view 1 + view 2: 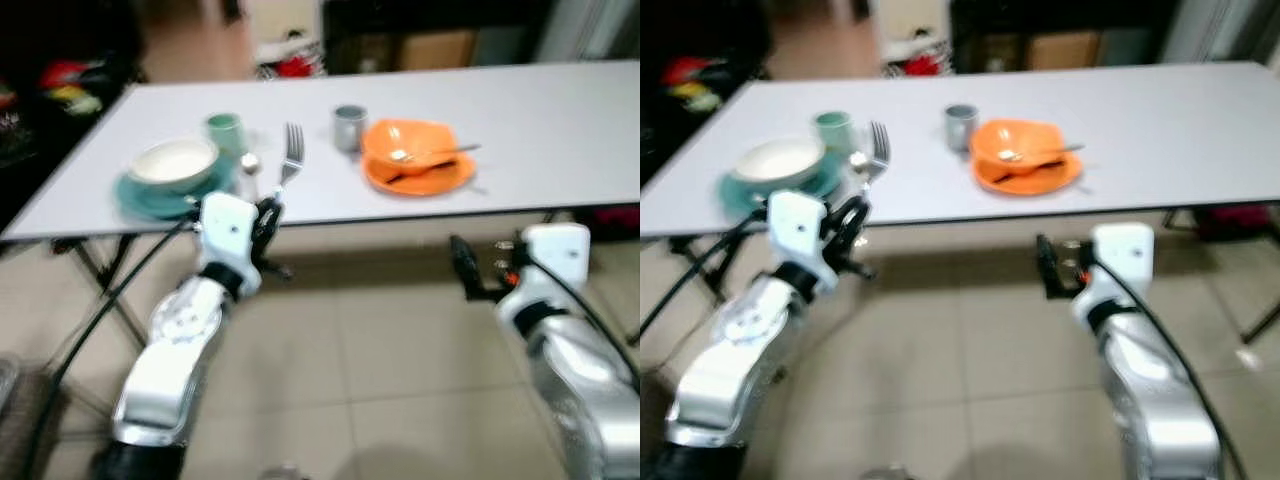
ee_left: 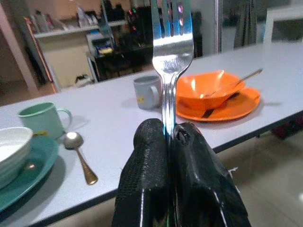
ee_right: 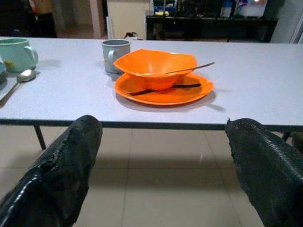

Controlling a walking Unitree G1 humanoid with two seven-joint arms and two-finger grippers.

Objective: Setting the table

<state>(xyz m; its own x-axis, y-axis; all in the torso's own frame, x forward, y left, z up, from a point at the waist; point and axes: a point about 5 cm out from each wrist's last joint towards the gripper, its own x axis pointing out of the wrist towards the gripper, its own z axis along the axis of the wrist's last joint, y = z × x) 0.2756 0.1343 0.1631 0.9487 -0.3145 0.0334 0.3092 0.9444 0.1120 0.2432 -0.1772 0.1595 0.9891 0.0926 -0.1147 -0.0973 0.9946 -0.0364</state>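
Fork [image 2: 172, 42] stood upright, tines up, its handle pinched between the left gripper [image 1: 268, 215]'s 2 pressed-together fingers, just short of the table [image 1: 560, 110] edge and above the tabletop line. You had it in front of the teal setting: white bowl [image 1: 173, 160] on teal plate [image 1: 150, 198], spoon [image 2: 80, 153] lying just beside the plate, green mug [image 1: 225, 130] behind.

Risk 1: the fork sat clamped low on the handle, so I judged it could pivot or slip when you tilted it flat to lay it down.

Risk 2: coming down over the edge, the tines or fingers could have clipped the table lip, or nudged the spoon out of line.

Right gripper [image 1: 462, 268] hung spread wide, holding nothing, near the table edge before the orange bowl [image 3: 155, 68] on its orange plate [image 3: 163, 92], a utensil resting in the bowl, grey mug [image 3: 114, 55] beside. Head views were blurred; you should have steadied before placing.
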